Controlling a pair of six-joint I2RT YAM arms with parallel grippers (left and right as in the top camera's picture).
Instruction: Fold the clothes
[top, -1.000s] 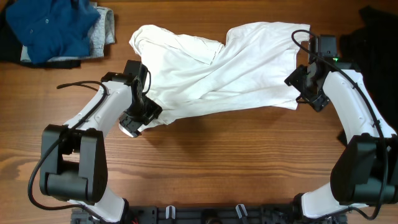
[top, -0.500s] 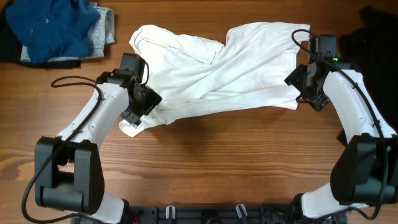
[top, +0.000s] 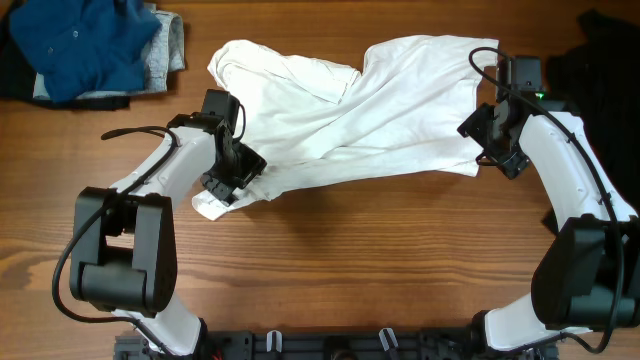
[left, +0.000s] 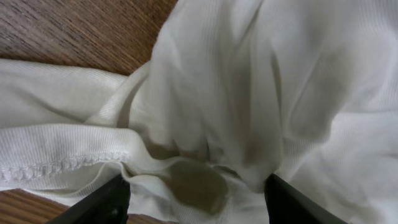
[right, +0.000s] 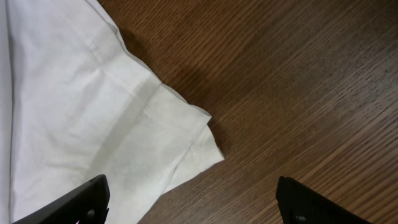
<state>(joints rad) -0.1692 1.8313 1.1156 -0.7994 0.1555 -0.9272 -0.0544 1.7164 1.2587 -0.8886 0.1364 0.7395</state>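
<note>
Left end effector (left: 198, 194) shifted slightly onto hem vs. prior frame; jaws spread, straddling bunched white T-shirt (top: 350, 115), no pinch. Right end effector (right: 189, 198) unmoved, spread above shirt's far corner. Shirt crumpled mid-counter (top: 380, 260). Step: prob. spreading flat. Next: pinch hem, pull out.

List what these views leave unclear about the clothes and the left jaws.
- Overhead: black garment cut off by the right edge.
- Overhead: blue garment and its pile cut off by top and left edges.
- Overhead: left gripper covers part of the white T-shirt's lower-left end.
- Left wrist: jaw bases cut off by the bottom edge; contact with the cloth unclear.
</note>
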